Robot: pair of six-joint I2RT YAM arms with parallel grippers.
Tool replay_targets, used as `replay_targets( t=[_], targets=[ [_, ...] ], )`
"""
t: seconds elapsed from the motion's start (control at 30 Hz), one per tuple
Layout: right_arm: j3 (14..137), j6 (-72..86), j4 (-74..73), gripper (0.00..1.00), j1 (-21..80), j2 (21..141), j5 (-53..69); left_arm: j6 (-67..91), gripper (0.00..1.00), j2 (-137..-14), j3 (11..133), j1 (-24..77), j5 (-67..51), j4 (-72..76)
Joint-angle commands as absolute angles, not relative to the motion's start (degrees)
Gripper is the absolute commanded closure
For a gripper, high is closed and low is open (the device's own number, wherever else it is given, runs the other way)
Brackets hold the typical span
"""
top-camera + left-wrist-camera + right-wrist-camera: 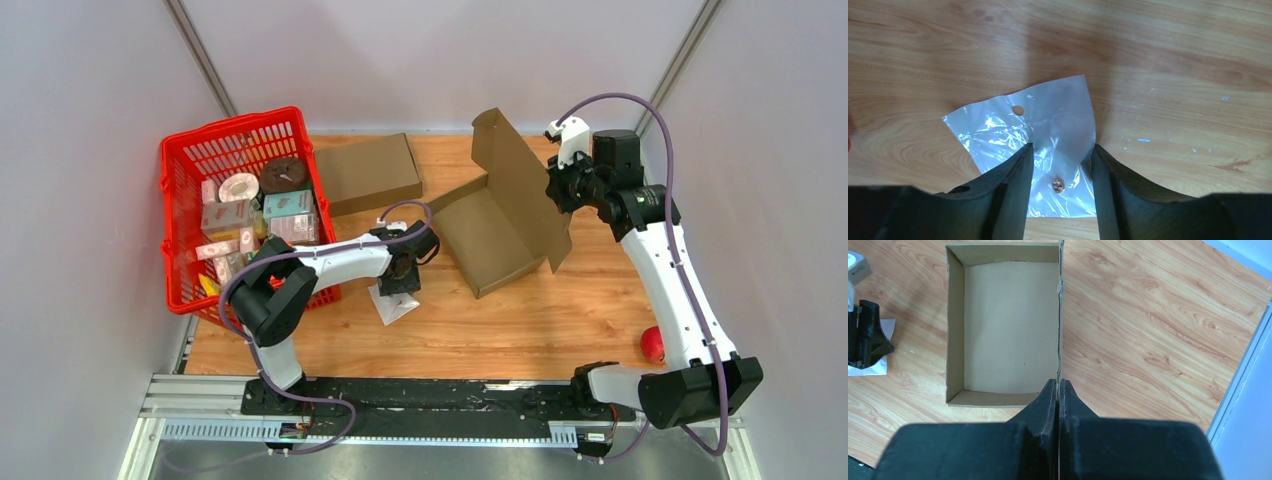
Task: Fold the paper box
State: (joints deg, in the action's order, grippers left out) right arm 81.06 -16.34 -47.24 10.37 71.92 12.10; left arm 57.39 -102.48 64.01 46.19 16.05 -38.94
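The brown paper box [487, 240] lies open on the table's middle, its lid [520, 185] raised upright. My right gripper [553, 187] is shut on the lid's edge; in the right wrist view the thin lid edge [1059, 330] runs between my closed fingers [1058, 390], with the box's tray [1008, 325] to the left. My left gripper [400, 283] is open, pointing down over a clear plastic bag [1038, 130] that holds a small metal piece [1058, 186]. The bag lies flat between the jaws [1062, 155], which do not grip it.
A red basket [180, 215] of packaged goods stands at the left. A flat closed cardboard box [366, 172] lies behind, next to the basket. A red ball [652, 345] sits at the right near edge. Grey walls enclose the table.
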Motion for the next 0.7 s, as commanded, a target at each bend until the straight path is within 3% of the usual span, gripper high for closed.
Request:
replay_targets(
  t=[0.0,0.13,0.23,0.47,0.67],
  targets=[
    [82.4,-16.4,-44.5,1.0,10.7,70.0,12.8,59.6,0.49,-101.6,59.4,46.1,15.8,-37.1],
    [82.2,-16.3,-44.5,1.0,10.7,70.4,13.0,58.3,0.73,-98.4,59.2,46.1,17.2,-38.0],
    [81.7,-16.3,-44.3,1.0,11.0,70.6,12.8,55.0,0.84,-95.6,61.2,46.2,17.8,-38.6],
    [81.2,-18.8,-43.9,1.0,11.4,71.1,16.9,43.2,0.86,-92.2,77.1,47.0,10.6,-38.9],
    [81.9,-20.5,-45.4,1.0,12.0,72.2,20.0,39.6,0.83,-100.4,92.9,46.8,2.0,-34.2]
  ],
)
